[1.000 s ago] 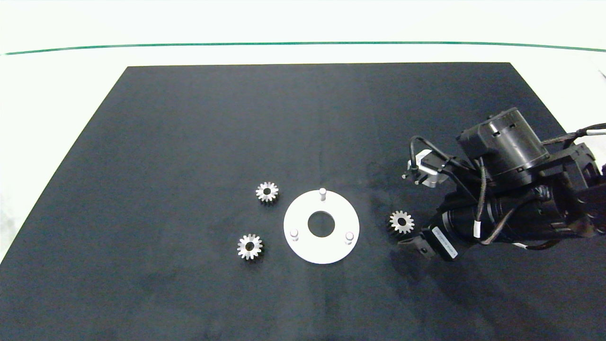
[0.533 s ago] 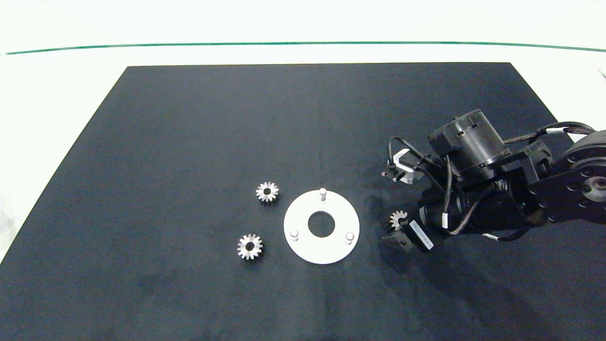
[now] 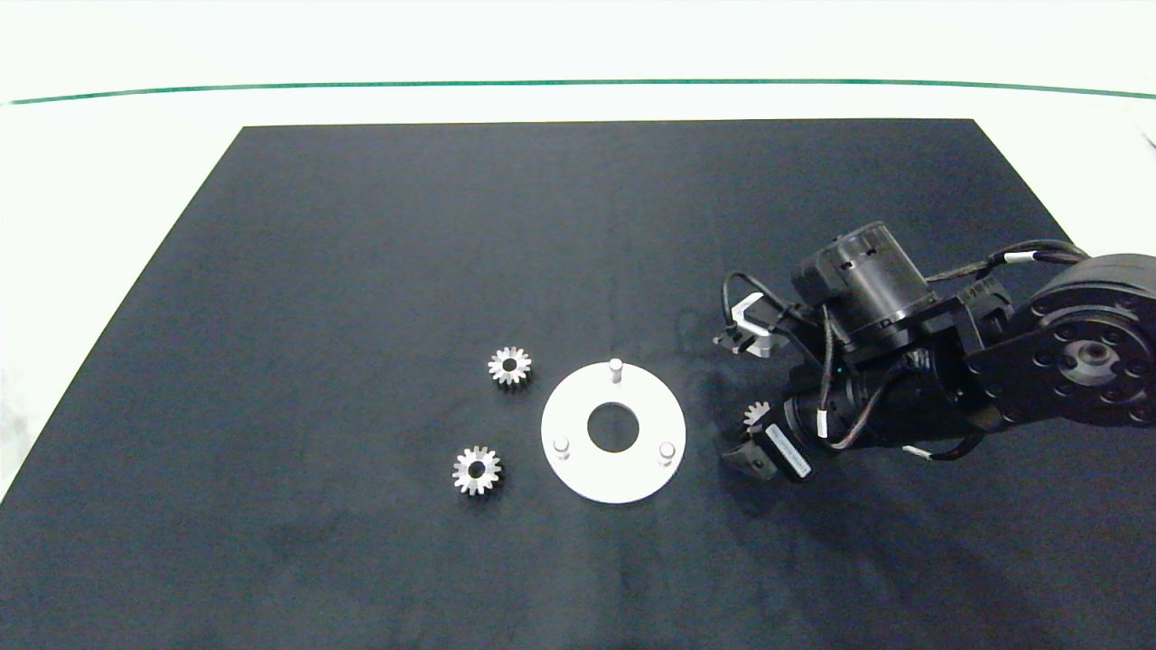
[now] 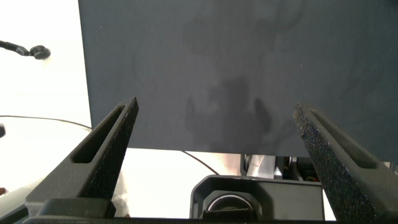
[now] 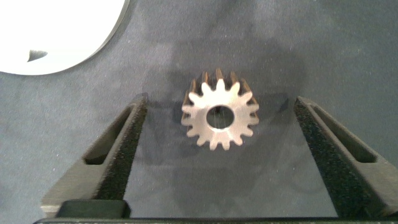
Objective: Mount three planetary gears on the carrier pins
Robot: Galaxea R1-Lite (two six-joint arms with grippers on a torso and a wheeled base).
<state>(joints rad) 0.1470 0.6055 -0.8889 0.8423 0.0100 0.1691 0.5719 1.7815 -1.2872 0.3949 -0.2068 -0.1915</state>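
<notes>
1. Your right gripper [image 5: 217, 162] has its fingers spread wide, one on each side of a planetary gear [image 5: 219, 116], touching neither flank.
2. That gear lies flat on the dark mat [image 3: 578, 226], right of centre in the head view, just right of the white disc [image 3: 613, 431].
3. Centre the bore between the pads before you close, and squeeze across the teeth evenly so the gear doesn't tilt.
4. All three carrier pins [image 3: 615, 366] stand bare; two more gears [image 3: 509, 366] wait left of the disc.
5. Your left gripper [image 4: 217, 155] hangs spread apart and empty over the mat edge, outside the head view.
</notes>
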